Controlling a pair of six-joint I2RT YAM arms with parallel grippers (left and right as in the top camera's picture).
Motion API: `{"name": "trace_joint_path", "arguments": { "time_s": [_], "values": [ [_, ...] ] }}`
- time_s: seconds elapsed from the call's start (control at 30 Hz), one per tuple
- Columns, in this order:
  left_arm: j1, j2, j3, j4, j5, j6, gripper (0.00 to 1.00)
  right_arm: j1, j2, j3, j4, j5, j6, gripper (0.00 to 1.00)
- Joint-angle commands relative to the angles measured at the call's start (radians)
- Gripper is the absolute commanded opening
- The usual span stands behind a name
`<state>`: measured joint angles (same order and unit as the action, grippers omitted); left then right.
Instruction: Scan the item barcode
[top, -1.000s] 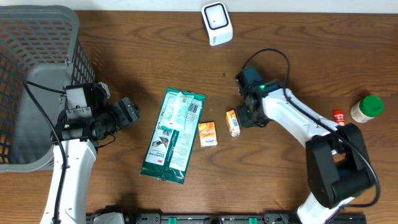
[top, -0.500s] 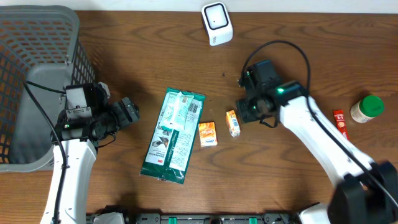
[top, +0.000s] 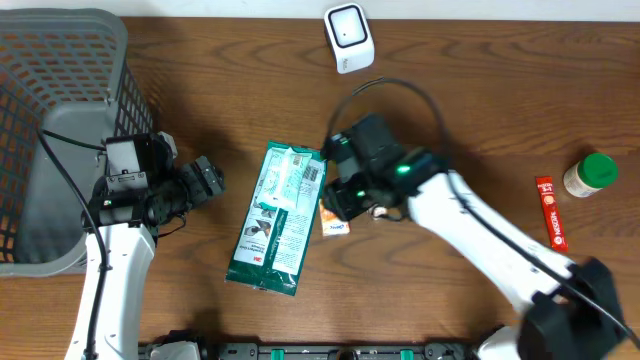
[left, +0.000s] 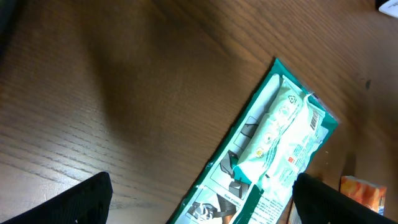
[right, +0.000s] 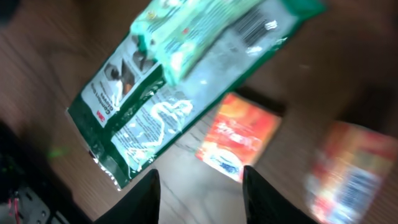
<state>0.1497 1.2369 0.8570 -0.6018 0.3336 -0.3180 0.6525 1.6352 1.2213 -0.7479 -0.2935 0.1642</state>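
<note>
With nothing lifted or scanned yet, the right hand, spread and empty, is hovering over the orange packet on the counter beside the green pouch, well apart from the scanner, while the left hand is idling wide open.

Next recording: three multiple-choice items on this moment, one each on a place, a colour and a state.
1. The white scanner stands: A near the arm bases; B on the far side, beyond the green packet; C on the green packet.
2. The cap of the bottle is: A red; B white; C green.
3. The left gripper is: A open, empty; B shut on the packet; C shut on a cable.
Key: B, it sits past the packet's far end; C, the cap shows green; A, its fingers stand wide apart, gripping nothing.
</note>
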Motion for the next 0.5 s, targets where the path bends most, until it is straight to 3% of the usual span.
{"name": "trace_joint_path", "arguments": {
  "time_s": [0.0,0.17,0.47],
  "values": [
    [0.009,0.004,0.006,-0.003,-0.014,-0.013,0.93,0.063,0.1,0.006,0.032,0.017,0.022,0.39],
    [0.009,0.004,0.006,-0.003,-0.013,-0.013,0.93,0.098,0.179,0.006,0.066,0.017,0.022,0.37],
    [0.009,0.004,0.006,-0.003,-0.014,-0.013,0.93,0.097,0.169,0.008,0.114,0.034,0.021,0.38]
  ]
}}
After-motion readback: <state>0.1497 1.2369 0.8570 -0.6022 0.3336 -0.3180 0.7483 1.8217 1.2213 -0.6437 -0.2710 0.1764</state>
